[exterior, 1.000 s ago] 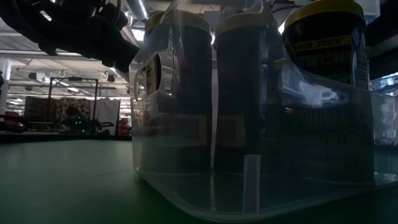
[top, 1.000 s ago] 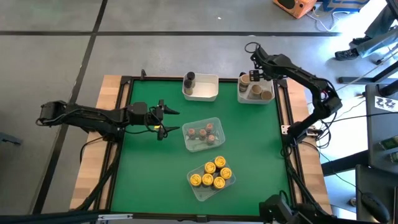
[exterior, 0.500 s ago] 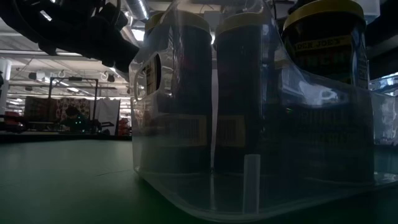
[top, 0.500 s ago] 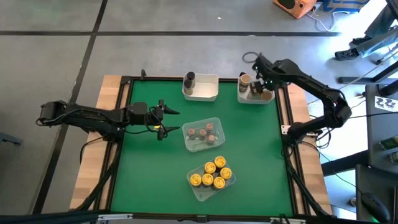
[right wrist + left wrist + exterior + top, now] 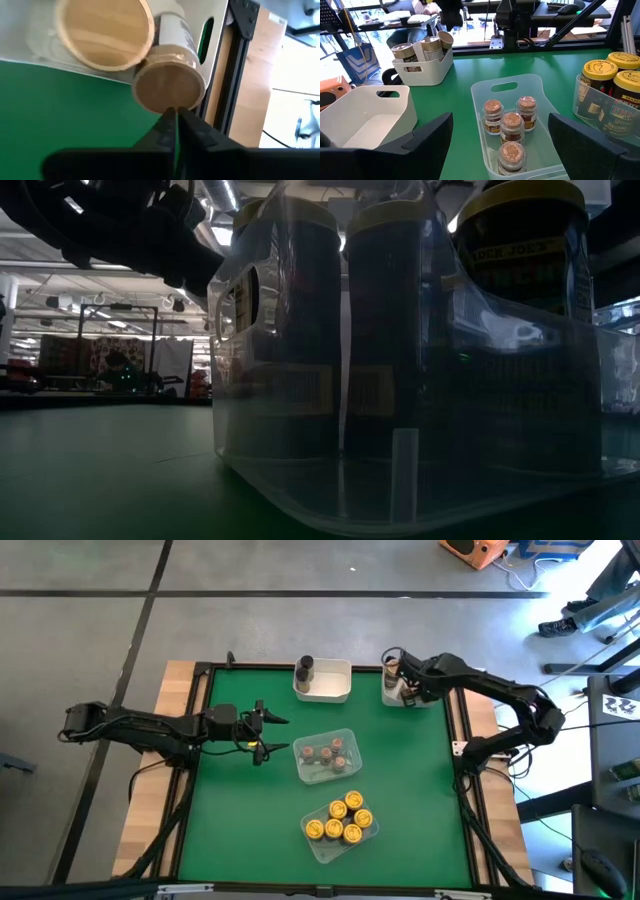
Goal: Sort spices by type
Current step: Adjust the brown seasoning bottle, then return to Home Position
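Table surface (image 5: pixel 400 790): green, matt, cloth-like, framed by dark metal rails over pale bare wood (image 5: pixel 160 790). Clear trays (image 5: pixel 485 95): thin translucent plastic, smooth, slightly glossy. White bins (image 5: pixel 370 112): opaque plastic, smooth, satin. Yellow-lidded jars (image 5: pixel 596 71): glossy plastic lids, printed paper labels. Reddish-brown-topped jars (image 5: pixel 512 152): clear glossy walls, grainy contents showing through. Tan-lidded jars (image 5: pixel 169 87): lids with wood-like grain, matt, just ahead of the right gripper (image 5: pixel 175 116); paper-like white label on one body. Fingers (image 5: pixel 427 137) of the left gripper (image 5: pixel 502 145): dark, matt, plastic-looking.
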